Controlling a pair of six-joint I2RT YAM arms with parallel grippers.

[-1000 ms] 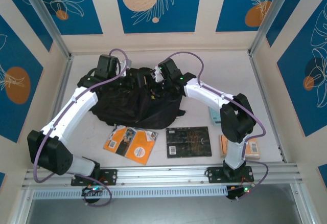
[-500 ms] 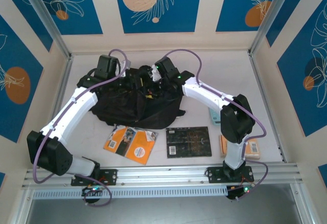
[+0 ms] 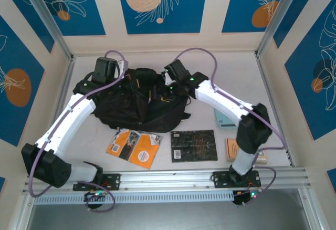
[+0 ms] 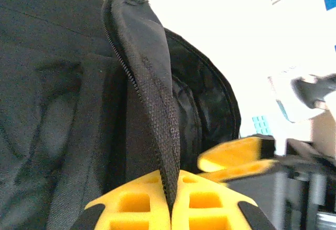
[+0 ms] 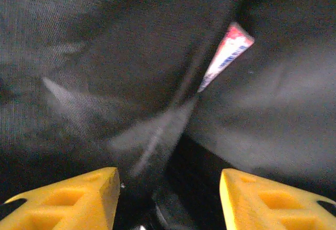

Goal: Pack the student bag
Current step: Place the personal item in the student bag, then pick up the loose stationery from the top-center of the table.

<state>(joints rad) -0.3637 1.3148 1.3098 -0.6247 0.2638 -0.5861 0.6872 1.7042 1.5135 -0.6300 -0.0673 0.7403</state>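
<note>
A zippered fabric edge of the student bag is pinched between the closed jaws of the left gripper. The right gripper is seen with its jaws apart and nothing between them, just over the bag's dark fabric. The bag is laid toward the far edge of the tabletop, left of centre. An orange book and a black book are laid along the near edge.
</note>
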